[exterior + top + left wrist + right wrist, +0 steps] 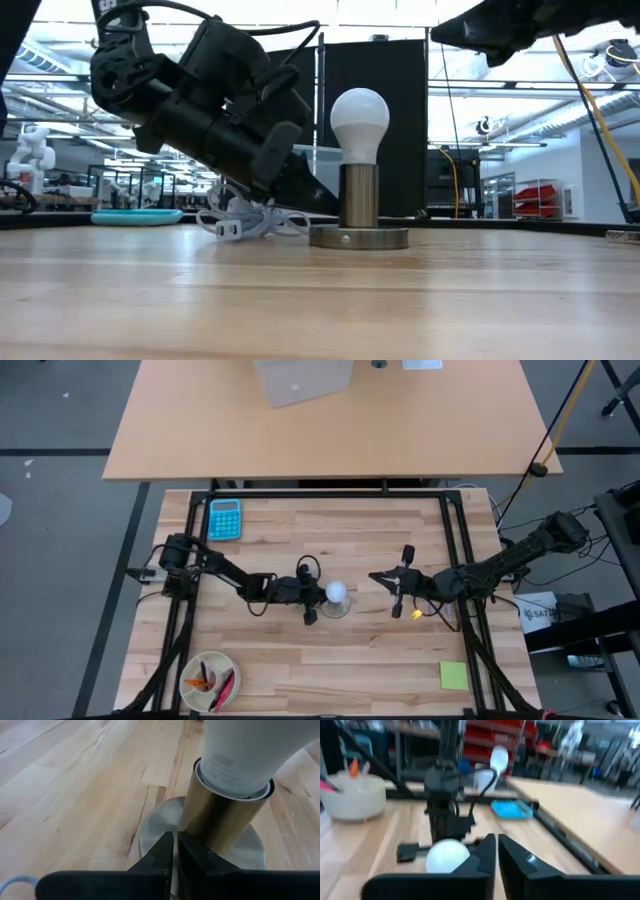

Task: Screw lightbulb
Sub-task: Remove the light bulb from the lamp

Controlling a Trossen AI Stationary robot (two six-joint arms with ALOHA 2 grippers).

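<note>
Matt frosted white lightbulb [359,118] seated in brushed, satin-sheen metal socket [358,196] on flat, smooth metal base disc [358,238]. Pale wood-plank desk [330,660], smooth with visible grain and low sheen. Matt black plastic fingers [160,857] on left end effector [175,847].

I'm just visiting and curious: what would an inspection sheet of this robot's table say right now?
Surface: wooden table, light planks.
Job's things: lightbulb upright in a metal socket on a round base.
Clutter: blue calculator, bowl with small items, green sticky note.
Grippers: left gripper shut, low beside the socket, holding nothing; right gripper shut, empty, off to the bulb's right.
Cables: white cable bundled behind the socket.
Surroundings: second table with a box; no people seen.
</note>
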